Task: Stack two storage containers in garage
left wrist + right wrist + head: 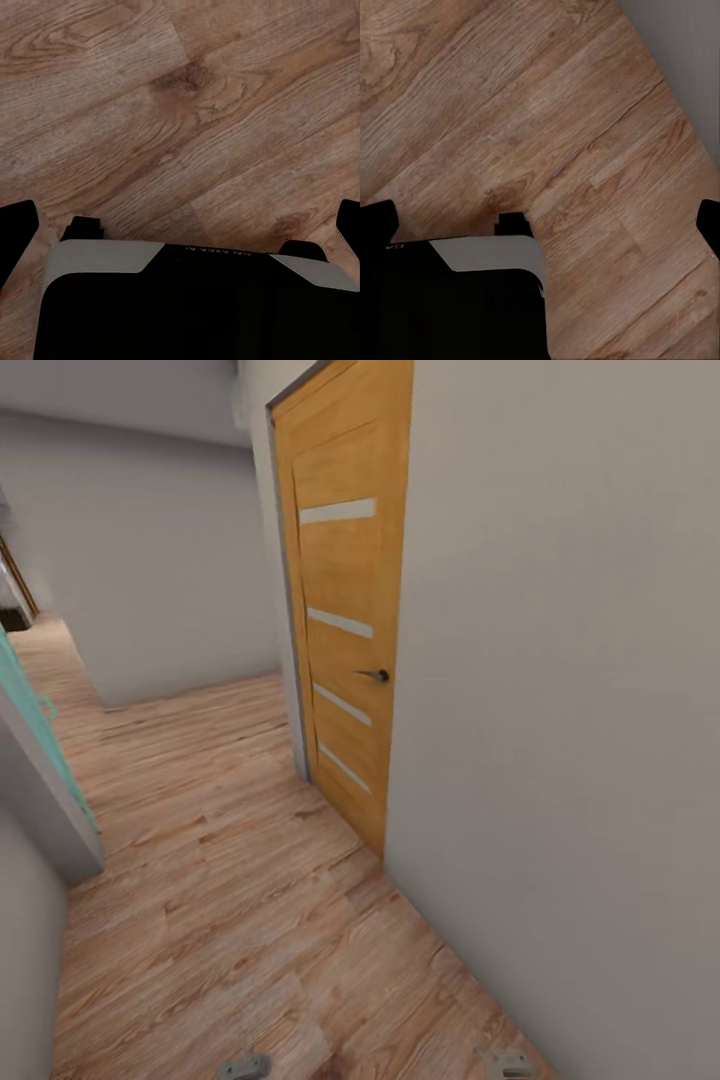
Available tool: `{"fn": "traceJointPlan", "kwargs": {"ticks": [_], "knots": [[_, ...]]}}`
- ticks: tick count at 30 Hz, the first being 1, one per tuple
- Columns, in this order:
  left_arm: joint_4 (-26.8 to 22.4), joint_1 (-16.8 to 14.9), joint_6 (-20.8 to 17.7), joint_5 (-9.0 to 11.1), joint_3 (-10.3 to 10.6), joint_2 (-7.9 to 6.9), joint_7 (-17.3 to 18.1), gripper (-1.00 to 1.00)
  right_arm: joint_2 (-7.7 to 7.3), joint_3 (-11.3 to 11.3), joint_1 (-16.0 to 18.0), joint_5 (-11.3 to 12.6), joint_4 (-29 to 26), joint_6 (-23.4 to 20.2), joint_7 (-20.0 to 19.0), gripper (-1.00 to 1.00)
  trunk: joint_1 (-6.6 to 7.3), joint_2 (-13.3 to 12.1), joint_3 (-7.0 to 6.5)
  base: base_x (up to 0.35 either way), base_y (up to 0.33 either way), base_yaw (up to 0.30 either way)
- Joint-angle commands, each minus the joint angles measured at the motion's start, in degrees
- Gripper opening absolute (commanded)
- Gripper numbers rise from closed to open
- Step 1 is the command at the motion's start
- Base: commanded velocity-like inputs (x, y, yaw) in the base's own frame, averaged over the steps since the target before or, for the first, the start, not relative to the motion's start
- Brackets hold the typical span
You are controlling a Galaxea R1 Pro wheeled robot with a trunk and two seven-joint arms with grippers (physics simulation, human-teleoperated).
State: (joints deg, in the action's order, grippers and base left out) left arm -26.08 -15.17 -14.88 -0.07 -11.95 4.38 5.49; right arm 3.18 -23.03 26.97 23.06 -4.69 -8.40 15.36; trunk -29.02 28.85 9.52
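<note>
the robot stands in a corridor on grained wood-plank flooring (230,900), with a plain pale wall (580,740) close on its right. set in that wall is an orange wooden door (345,610), shut, with four pale slats and a dark handle (376,675). a teal panel (40,735) edges the left. open floor runs ahead. both wrist views look down on planks; the left gripper (180,225) and right gripper (544,221) seem spread wide, holding nothing.

You're in a home hallway. Wood-plank flooring (230,880) runs ahead between plain pale walls (560,710). At one o'clock stands an orange-wood interior door (345,600) with narrow frosted strips and a dark lever handle (377,675). At nine o'clock a teal door edge (40,730) shows, and the passage bends away toward eleven o'clock.
</note>
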Motion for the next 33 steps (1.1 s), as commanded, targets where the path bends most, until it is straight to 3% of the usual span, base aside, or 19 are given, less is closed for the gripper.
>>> {"fn": "traceJointPlan", "kwargs": {"ticks": [1, 20, 33], "knots": [[-0.11, -0.03, -0.43, -0.02, -0.44, 0.05, 0.34, 1.00, -0.02, -0.50, 0.02, 0.41, -0.14, -0.39, 0.31, 1.00, -0.06, 0.09, 0.10, 0.319, 0.030, 0.285], [-0.11, -0.03, -0.43, -0.02, -0.44, 0.08, 0.34, 1.00, -0.02, -0.42, 0.02, 0.41, -0.14, -0.42, 0.38, 1.00, -0.06, 0.09, 0.10, 0.319, 0.089, 0.277], [-0.11, -0.03, -0.42, -0.02, -0.36, 0.12, 0.31, 1.00, 0.12, -0.68, 0.02, 0.09, -0.14, -0.48, 0.29, 1.00, -0.06, 0.09, 0.10, 0.319, 0.009, 0.026]]}}
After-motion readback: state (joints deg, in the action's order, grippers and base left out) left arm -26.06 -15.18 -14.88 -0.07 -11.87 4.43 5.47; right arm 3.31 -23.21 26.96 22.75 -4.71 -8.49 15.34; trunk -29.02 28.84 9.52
